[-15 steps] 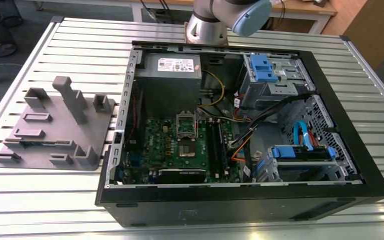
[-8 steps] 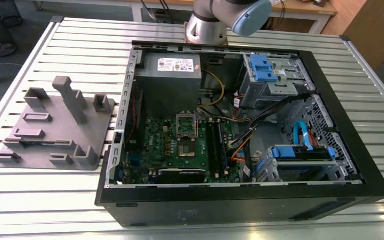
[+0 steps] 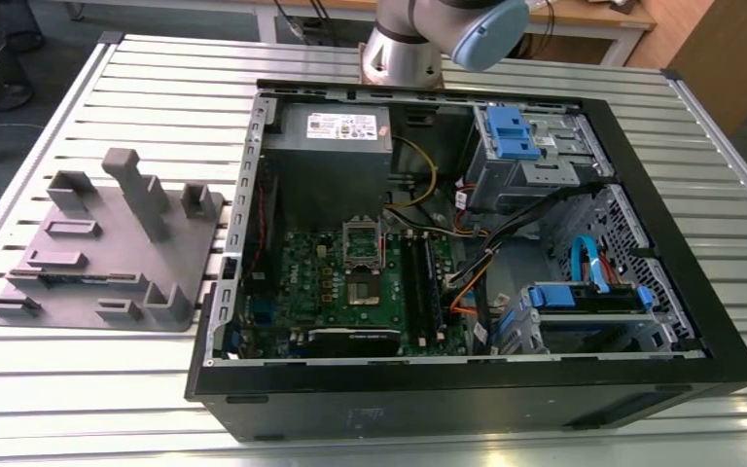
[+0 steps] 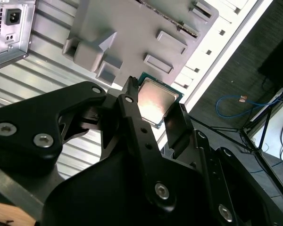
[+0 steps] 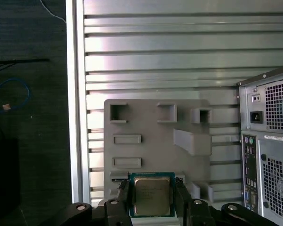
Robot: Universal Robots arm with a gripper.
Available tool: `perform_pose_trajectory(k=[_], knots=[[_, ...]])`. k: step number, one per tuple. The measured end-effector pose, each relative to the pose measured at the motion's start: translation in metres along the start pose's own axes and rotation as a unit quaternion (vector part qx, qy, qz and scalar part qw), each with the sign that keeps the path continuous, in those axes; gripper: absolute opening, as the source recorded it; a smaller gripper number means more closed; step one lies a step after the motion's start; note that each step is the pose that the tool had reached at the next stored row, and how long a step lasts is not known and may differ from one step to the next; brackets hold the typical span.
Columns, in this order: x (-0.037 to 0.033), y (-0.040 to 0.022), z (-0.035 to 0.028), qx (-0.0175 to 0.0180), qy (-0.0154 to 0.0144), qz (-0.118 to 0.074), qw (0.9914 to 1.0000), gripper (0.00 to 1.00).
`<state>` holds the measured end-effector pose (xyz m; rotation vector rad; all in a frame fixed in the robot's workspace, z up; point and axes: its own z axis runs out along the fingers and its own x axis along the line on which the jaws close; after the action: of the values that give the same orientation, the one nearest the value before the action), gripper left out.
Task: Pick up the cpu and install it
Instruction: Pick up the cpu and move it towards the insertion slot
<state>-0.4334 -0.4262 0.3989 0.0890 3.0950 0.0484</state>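
In both wrist views the black gripper (image 5: 152, 197) has its fingers (image 5: 124, 197) closed narrowly on the cpu (image 5: 151, 195), one finger against each of two opposite edges. The chip sits flat between them with its pale metal top facing the cameras and a green border showing round it; in the second wrist view a bright glare lies on the metal. The cpu is held in the air, clear of everything beneath it.

Beyond the chip lies the grey plastic tray (image 5: 151, 122) with its raised posts and pockets, resting on the slatted metal desk (image 5: 179, 61). Just beside the tray stands the rear panel of the computer case (image 5: 269, 141).

In the exterior view the tray (image 3: 101, 255) lies at about nine o'clock from the open case (image 3: 478, 384), toward the exterior view's left. Inside the case the green board (image 3: 335, 282) carries the dark socket frame (image 3: 365, 255). The arm (image 3: 432, 34) rises at twelve o'clock, behind the case.
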Motion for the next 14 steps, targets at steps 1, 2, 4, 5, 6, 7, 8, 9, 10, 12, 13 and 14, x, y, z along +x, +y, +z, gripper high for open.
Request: perform_pose_trajectory(k=[1,2,4,5,6,7,8,9,10,12,13,14], knots=[[-0.0007,0.0000,0.0000,0.0000,0.0000,0.000,1.00000,0.47],[-0.0015,0.0001,0.0001,0.0000,0.0000,0.000,1.00000,0.47],[-0.0032,0.0002,0.0001,0.0000,0.0000,0.000,1.00000,0.47],[-0.0039,0.0002,0.0002,0.0000,0.0000,0.000,1.00000,0.47],[-0.0048,0.0003,0.0002,0.0000,0.0000,0.000,1.00000,0.47],[-0.0057,0.0003,0.0002,0.0000,0.0000,0.000,1.00000,0.47],[-0.0066,0.0004,0.0003,0.0000,0.0000,0.000,1.00000,0.47],[-0.0074,0.0004,0.0004,0.0000,0.0000,0.000,1.00000,0.47],[-0.0084,0.0005,0.0004,0.0000,0.0000,0.000,1.00000,0.47],[-0.0101,0.0006,0.0005,0.0000,0.0000,0.000,1.00000,0.47],[-0.0110,0.0006,0.0005,0.0000,0.0000,0.000,1.00000,0.47],[-0.0120,0.0007,0.0006,0.0000,0.0000,0.000,1.00000,0.47]])
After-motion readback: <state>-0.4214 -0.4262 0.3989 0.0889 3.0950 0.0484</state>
